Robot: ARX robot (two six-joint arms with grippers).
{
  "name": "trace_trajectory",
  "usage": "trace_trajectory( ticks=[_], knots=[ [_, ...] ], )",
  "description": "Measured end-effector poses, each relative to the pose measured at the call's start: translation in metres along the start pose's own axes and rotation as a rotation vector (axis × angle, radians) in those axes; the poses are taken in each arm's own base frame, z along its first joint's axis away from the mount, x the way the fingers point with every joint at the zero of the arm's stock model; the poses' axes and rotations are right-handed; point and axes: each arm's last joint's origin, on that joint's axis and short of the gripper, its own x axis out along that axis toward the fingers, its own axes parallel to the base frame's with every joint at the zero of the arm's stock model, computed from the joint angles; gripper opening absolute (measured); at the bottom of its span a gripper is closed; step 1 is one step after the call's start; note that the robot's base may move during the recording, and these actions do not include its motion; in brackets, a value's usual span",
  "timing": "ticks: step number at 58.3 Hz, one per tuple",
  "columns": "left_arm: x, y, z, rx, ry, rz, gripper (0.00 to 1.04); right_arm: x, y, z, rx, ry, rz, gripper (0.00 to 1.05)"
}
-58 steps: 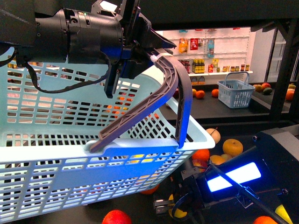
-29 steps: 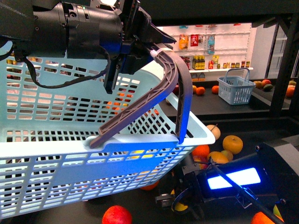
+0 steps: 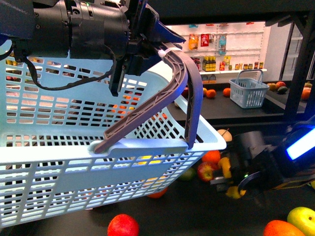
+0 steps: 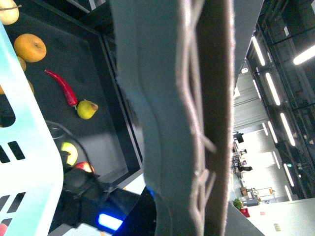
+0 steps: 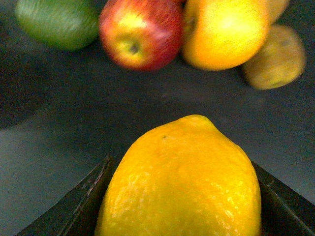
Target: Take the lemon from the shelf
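My right gripper (image 3: pixel 230 179) is shut on the lemon (image 3: pixel 226 166), low on the right, just beyond the basket's near corner. In the right wrist view the bright yellow lemon (image 5: pixel 182 182) fills the space between the two dark fingers (image 5: pixel 83 201) and hangs above the shelf's black tray (image 5: pixel 74 123). My left gripper (image 3: pixel 165 51) is shut on the grey-brown basket handle (image 3: pixel 189 93) and holds the pale blue basket (image 3: pixel 162 145) up at the left. The handle (image 4: pixel 172 98) fills the left wrist view. The shelf's tray (image 3: pixel 206 211) and post (image 3: pixel 298 64) are black.
Loose fruit lies on the tray: a red apple (image 3: pixel 122 226), a red-yellow apple (image 3: pixel 206 170), an orange (image 3: pixel 212 156), a yellow-green fruit (image 3: pixel 301 219). The right wrist view shows a green fruit (image 5: pixel 56 22), apple (image 5: pixel 140 32) and orange-yellow fruit (image 5: pixel 226 32). A small blue basket (image 3: pixel 248 91) stands behind.
My right arm has moved right and up from under the basket's corner, with the lemon in its jaws. The basket has hardly moved.
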Motion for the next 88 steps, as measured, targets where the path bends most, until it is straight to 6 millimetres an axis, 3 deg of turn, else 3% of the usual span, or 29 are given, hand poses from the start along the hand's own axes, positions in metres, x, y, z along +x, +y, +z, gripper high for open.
trace_trajectory(
  ticks=[6,10,14,26,35,42,61,62,63,68,79,88],
  knots=[
    [0.0,0.0,0.0,0.0,0.0,0.0,0.08,-0.027,-0.029,0.022,0.025,-0.058,-0.021,0.71],
    [0.0,0.0,0.0,0.0,0.0,0.0,0.08,-0.057,-0.049,0.043,0.052,-0.113,-0.006,0.71],
    [0.0,0.0,0.0,0.0,0.001,0.0,0.08,-0.086,-0.056,0.063,0.084,-0.166,0.032,0.71],
    [0.0,0.0,0.0,0.0,0.0,0.0,0.08,-0.162,-0.047,0.112,0.17,-0.311,0.193,0.71],
    [0.0,0.0,0.0,0.0,0.0,0.0,0.08,-0.199,-0.025,0.13,0.228,-0.359,0.333,0.71],
    [0.0,0.0,0.0,0.0,0.001,0.0,0.08,-0.211,-0.002,0.129,0.254,-0.342,0.417,0.71],
    [0.0,0.0,0.0,0.0,0.0,-0.001,0.08,-0.218,0.055,0.113,0.249,-0.275,0.528,0.71],
    [0.0,0.0,0.0,0.0,0.0,0.0,0.08,-0.213,0.069,0.105,0.237,-0.245,0.543,0.71],
    [0.0,0.0,0.0,0.0,0.0,0.0,0.08,-0.212,0.071,0.104,0.235,-0.239,0.546,0.71],
    [0.0,0.0,0.0,0.0,0.0,0.0,0.08,-0.209,0.075,0.1,0.229,-0.228,0.549,0.71],
    [0.0,0.0,0.0,0.0,0.001,-0.001,0.08,-0.21,0.075,0.103,0.232,-0.253,0.545,0.98],
    [0.0,0.0,0.0,-0.004,0.001,0.001,0.08,-0.212,0.064,0.109,0.208,-0.304,0.461,0.97]
  ],
)
